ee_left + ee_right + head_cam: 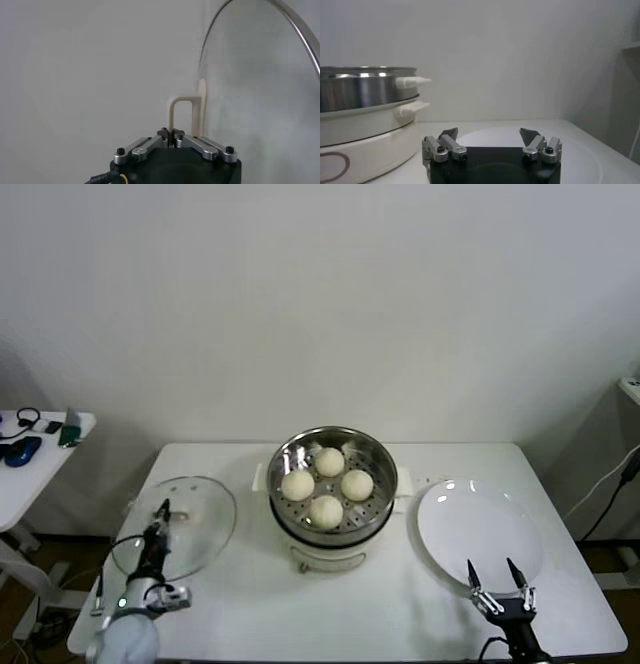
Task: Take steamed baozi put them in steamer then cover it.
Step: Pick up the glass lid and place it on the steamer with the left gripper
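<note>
Table (250,604): white, stood against a plain wall.
Plate (480,529): white, lay on the table's right part.
Side table (40,459): left of the table, held small gadgets.

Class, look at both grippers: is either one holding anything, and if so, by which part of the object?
The left gripper is shut on the cover, gripping its cream-white handle. The right gripper is open, holding nothing.
</note>
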Action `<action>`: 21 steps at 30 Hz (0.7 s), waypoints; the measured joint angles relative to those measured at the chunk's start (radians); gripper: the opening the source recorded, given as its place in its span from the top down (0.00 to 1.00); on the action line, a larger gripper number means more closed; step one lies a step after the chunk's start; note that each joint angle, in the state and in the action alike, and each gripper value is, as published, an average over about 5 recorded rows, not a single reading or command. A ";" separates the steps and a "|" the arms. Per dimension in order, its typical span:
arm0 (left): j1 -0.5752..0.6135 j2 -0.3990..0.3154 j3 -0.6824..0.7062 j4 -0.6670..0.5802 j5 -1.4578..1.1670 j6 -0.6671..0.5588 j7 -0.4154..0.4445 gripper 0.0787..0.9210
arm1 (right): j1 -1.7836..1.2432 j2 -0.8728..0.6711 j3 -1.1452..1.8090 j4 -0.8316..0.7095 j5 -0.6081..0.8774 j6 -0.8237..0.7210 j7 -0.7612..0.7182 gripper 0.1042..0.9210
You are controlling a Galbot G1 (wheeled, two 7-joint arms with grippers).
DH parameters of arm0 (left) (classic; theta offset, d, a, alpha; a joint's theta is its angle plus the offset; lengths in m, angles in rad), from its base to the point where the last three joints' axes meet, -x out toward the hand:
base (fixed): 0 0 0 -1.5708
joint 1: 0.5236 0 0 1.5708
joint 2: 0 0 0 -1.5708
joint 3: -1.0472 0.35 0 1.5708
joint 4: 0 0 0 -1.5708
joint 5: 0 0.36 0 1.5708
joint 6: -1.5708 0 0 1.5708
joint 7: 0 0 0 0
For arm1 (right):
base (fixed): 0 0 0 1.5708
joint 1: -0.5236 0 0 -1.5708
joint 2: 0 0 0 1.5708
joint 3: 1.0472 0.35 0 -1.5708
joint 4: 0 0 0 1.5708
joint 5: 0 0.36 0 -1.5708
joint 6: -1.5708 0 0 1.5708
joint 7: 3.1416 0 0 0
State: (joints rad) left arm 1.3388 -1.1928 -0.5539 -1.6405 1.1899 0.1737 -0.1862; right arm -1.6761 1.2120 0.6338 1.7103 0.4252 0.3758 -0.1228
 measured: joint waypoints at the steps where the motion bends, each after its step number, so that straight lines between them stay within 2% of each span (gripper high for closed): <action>1: 0.004 0.016 0.004 -0.036 -0.022 0.025 0.020 0.93 | -0.001 -0.001 0.001 0.003 -0.004 -0.006 0.001 0.12; 8: -0.025 0.127 0.061 -0.245 -0.129 0.211 0.143 0.93 | -0.006 -0.002 0.006 0.018 -0.029 -0.032 0.008 0.12; 12: -0.083 0.161 0.135 -0.319 -0.151 0.316 0.201 0.93 | -0.008 0.000 0.006 0.024 -0.037 -0.036 0.008 0.12; 16: -0.156 0.161 0.233 -0.363 -0.139 0.407 0.256 0.93 | -0.002 0.000 0.005 0.020 -0.039 -0.032 0.005 0.12; 21: -0.244 0.116 0.362 -0.388 -0.070 0.481 0.326 0.93 | 0.010 -0.001 0.001 0.008 -0.034 -0.018 0.000 0.12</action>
State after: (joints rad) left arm 1.0944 -1.0771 -0.1923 -2.0290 1.1198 0.6548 0.1397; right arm -1.6663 1.2108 0.6352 1.7182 0.3915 0.3580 -0.1224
